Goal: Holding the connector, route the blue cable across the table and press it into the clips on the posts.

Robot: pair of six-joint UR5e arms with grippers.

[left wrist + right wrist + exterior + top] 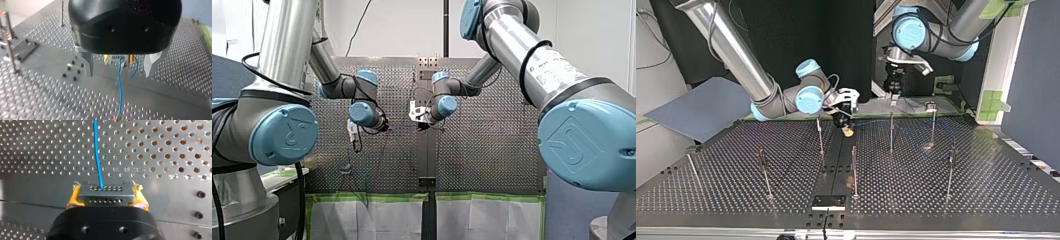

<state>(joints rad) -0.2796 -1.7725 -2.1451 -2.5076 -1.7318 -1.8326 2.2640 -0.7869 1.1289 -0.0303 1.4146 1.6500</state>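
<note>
In the right wrist view my right gripper (106, 186) is shut on a dark grey connector (105, 195), gripped between its yellow pads (72, 200). The blue cable (97, 152) leaves the connector and runs ahead over the perforated table. Seen in the top view, my right gripper (848, 131) hangs low near the table's far middle, beside a thin post (820, 135). My left gripper (119, 73) is open, its metal fingers (87, 65) wide apart above the blue cable (120, 85). It holds nothing. In the top view my left gripper (893, 91) sits behind the table's far edge.
Several thin posts stand on the table (986, 190), among them one at the middle (854, 170), one further back (891, 131) and one toward the right (950, 172). A dark plate (828, 201) lies at the near edge. A grey board (696, 107) leans at the top view's left.
</note>
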